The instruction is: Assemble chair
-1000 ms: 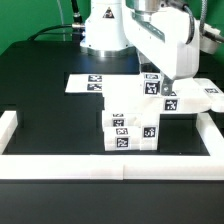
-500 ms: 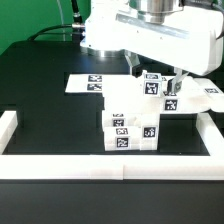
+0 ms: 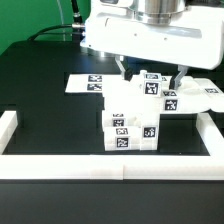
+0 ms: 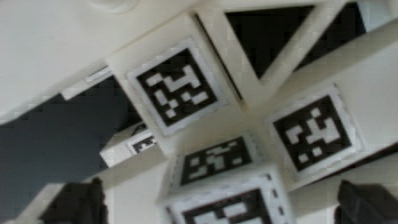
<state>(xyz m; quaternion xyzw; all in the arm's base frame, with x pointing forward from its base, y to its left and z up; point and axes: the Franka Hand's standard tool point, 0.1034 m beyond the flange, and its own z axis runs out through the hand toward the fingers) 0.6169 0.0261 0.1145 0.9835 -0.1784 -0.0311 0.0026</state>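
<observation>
White plastic chair (image 3: 128,118), blocky and tagged, stands mid-surface on the black surface (image 3: 40,110). It is just behind the long white rail (image 3: 110,166) at the front edge. The marker board (image 3: 84,83) lies flat behind it, toward the exterior view's left. The end effector (image 3: 150,73) hangs over the chair's upper rear part, jaws spread wide, with dark fingers (image 3: 121,68) either side, gripping nothing. Whether they touch the plastic, cannot tell. The wrist view is close on the chair (image 4: 178,90): blurred tags, slanted bracing.

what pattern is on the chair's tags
Black-and-white square codes; the tags on the chair show best in the wrist view.
</observation>
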